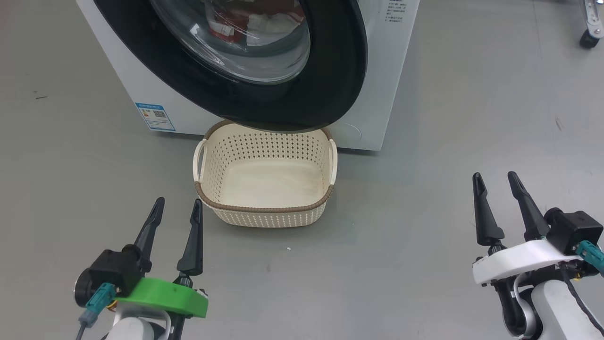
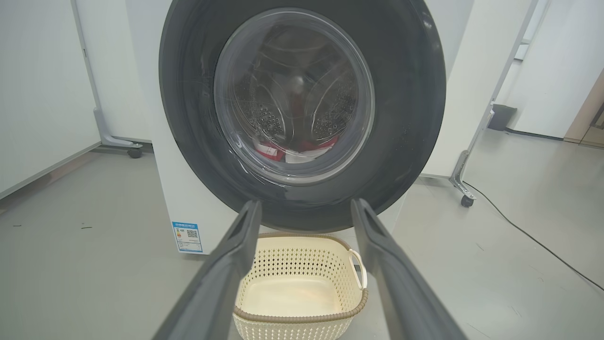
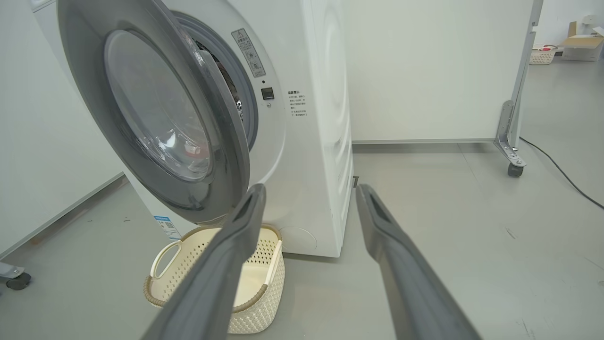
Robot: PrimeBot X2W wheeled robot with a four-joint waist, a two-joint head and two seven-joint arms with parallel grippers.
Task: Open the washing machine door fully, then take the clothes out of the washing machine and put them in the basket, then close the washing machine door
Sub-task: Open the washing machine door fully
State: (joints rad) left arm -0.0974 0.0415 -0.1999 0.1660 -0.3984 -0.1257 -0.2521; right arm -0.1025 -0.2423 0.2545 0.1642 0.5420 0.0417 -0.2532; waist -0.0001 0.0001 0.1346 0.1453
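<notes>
The door (image 1: 337, 71) stood partly ajar on the machine (image 1: 377, 71), ahead of and above both pairs of fingers, with red and white clothes (image 1: 231, 26) behind its glass. The basket (image 1: 264, 208) sat under the door's lower rim, just beyond the left gripper (image 1: 179, 202) and well left of the right gripper (image 1: 494, 175). Both pairs of fingers were spread apart, holding nothing
</notes>
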